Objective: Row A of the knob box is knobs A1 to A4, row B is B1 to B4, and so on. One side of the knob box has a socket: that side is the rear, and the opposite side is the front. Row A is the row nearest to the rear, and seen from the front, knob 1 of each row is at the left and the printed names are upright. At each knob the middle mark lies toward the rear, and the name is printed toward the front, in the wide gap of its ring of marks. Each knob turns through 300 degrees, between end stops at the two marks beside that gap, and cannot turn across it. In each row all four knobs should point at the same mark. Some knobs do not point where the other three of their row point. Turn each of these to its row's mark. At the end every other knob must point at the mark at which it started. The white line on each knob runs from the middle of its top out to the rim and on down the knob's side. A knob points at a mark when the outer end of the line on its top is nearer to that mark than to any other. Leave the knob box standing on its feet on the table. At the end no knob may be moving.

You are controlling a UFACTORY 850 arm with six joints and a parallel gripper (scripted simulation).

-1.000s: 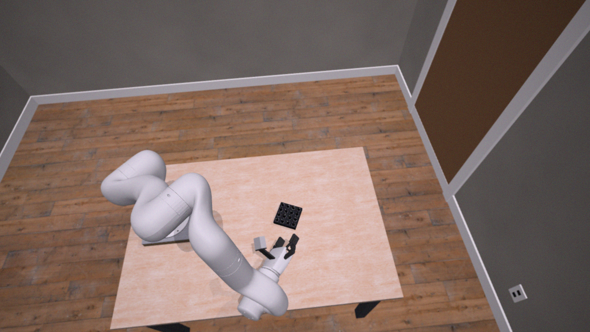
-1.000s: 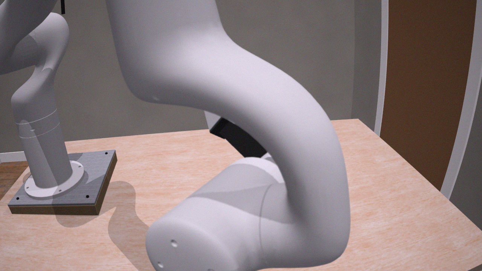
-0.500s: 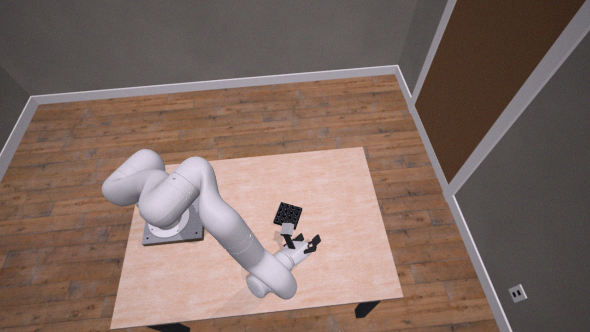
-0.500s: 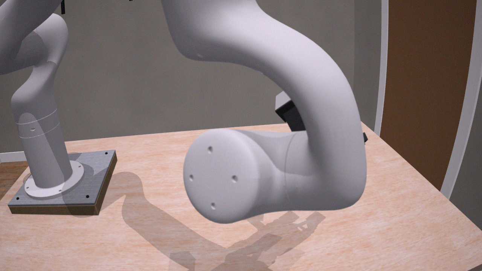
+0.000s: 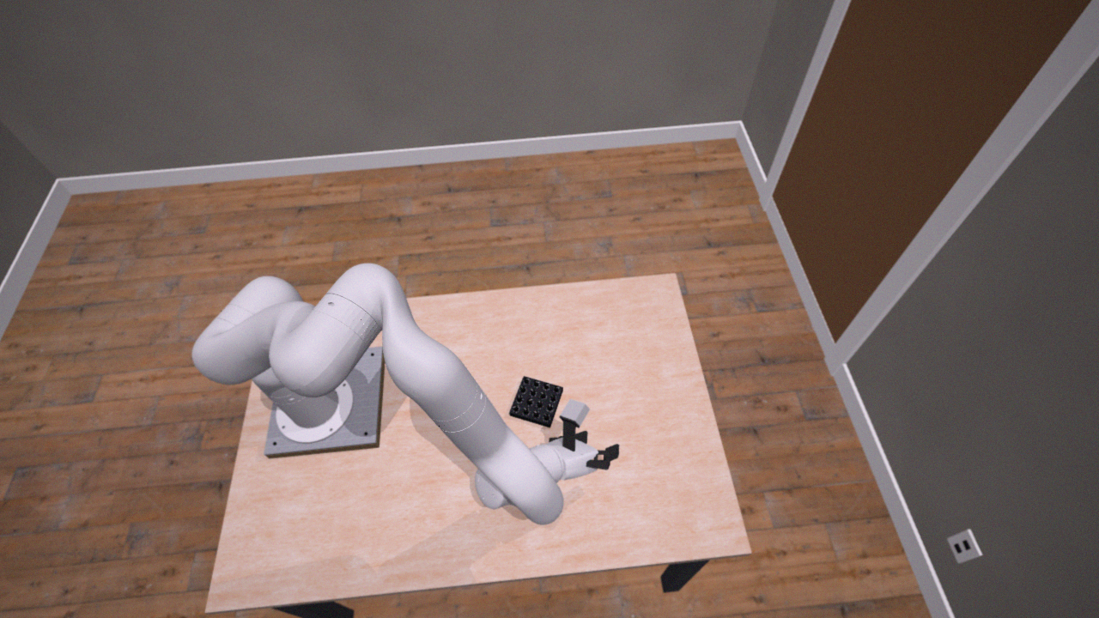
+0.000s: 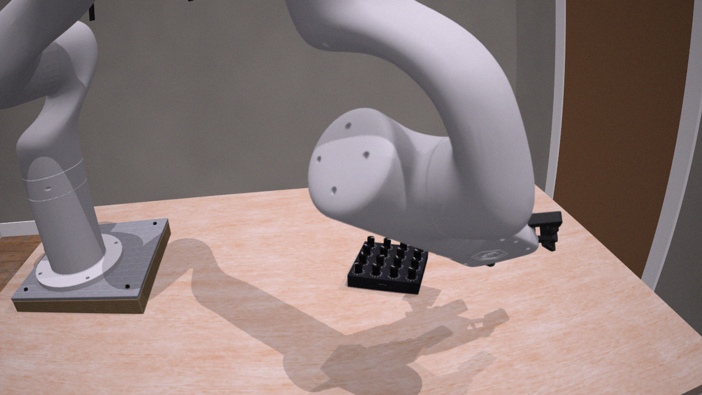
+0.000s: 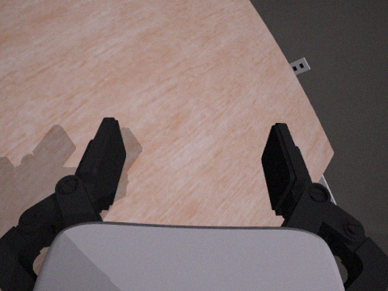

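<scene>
Two fingers (image 5: 602, 447) (image 6: 548, 233) spread wide above the table (image 5: 615, 507) (image 6: 235, 353) (image 7: 182, 81).

So the knob box (image 5: 536, 401) (image 6: 383, 288) is sitting on the surface (image 5: 615, 330) (image 6: 235, 314) (image 7: 162, 81), well apart from the arm's base plate (image 5: 370, 415) (image 6: 132, 291), which is over on the left in the top view. Wall outlet's (image 5: 964, 545) (image 7: 301, 65) off past the surface, lower right in that same view.

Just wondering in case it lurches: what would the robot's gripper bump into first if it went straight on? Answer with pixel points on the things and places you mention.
Probably the pale wooden table top (image 5: 652, 345) (image 6: 196, 353) (image 7: 182, 61), seen between and beyond the gripper's (image 5: 598, 444) (image 6: 554, 230) (image 7: 194, 121) fingers. Its slant is unclear, though, so it might clear the edge.
</scene>
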